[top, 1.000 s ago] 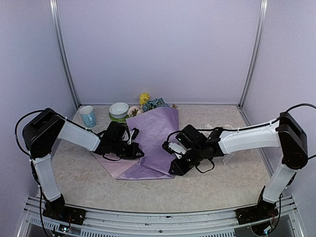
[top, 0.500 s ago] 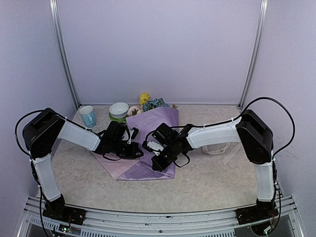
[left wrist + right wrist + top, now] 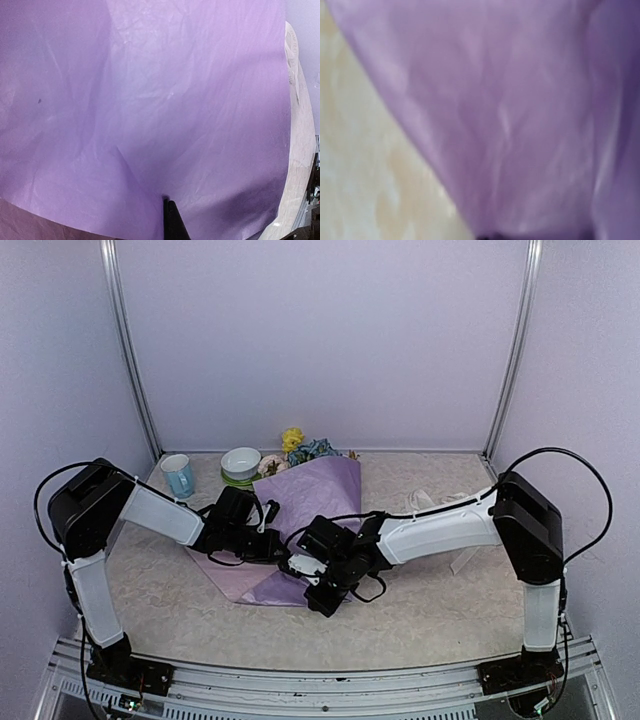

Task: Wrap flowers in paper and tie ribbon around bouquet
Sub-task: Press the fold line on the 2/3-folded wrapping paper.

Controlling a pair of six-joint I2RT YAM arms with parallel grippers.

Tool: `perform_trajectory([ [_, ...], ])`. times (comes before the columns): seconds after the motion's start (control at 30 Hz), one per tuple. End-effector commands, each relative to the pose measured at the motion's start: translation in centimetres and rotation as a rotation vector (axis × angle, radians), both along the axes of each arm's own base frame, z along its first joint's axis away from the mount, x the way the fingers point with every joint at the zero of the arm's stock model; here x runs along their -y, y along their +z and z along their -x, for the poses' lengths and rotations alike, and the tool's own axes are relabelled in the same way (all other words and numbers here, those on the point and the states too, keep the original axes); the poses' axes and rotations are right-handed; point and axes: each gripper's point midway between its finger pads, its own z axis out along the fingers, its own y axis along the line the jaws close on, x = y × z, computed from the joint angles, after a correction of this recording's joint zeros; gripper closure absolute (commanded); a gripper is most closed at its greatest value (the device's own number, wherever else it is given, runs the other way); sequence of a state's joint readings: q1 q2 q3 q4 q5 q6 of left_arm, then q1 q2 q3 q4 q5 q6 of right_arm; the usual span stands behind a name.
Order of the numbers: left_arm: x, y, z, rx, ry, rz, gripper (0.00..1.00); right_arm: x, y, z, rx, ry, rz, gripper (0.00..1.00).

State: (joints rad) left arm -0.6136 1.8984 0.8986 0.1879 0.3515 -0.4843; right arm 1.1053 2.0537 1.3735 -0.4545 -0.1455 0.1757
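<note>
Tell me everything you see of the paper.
The paper is a thin, crinkled lilac sheet lying on the table, folded over the flowers, whose heads poke out at its far end. A paler layer shows along its left near edge. The left hand pinches it from the left; the right hand is shut on its near part.

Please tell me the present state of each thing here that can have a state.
paper: folded over the flowers, untied
flowers: heads poking out at its far edge
left gripper: shut on the paper
right gripper: shut on the paper
cup: upright
bowl: upright on saucer
</note>
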Motion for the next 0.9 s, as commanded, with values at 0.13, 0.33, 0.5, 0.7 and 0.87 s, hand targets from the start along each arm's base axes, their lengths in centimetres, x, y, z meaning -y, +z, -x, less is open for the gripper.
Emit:
perform_trajectory([
  [0.13,-0.3,-0.3,-0.3,0.008,-0.008,-0.018,1.00,1.0,4.8,1.6,-0.061,0.015,-0.099,1.00],
  [0.33,-0.6,-0.3,-0.2,0.009,-0.003,-0.030,1.00,4.7,1.2,-1.9,-0.108,-0.204,-0.061,1.00],
  [0.5,-0.8,-0.6,0.0,0.002,-0.005,-0.041,1.00,7.9,-0.9,-0.9,-0.145,-0.239,0.018,1.00],
  [0.7,-0.9,-0.9,0.1,-0.002,-0.003,-0.048,1.00,8.6,5.1,-2.8,-0.124,-0.305,-0.157,0.94],
  [0.87,-0.8,-0.8,0.1,-0.004,-0.004,-0.044,1.00,10.1,9.1,-7.8,-0.230,-0.449,-0.488,0.37],
])
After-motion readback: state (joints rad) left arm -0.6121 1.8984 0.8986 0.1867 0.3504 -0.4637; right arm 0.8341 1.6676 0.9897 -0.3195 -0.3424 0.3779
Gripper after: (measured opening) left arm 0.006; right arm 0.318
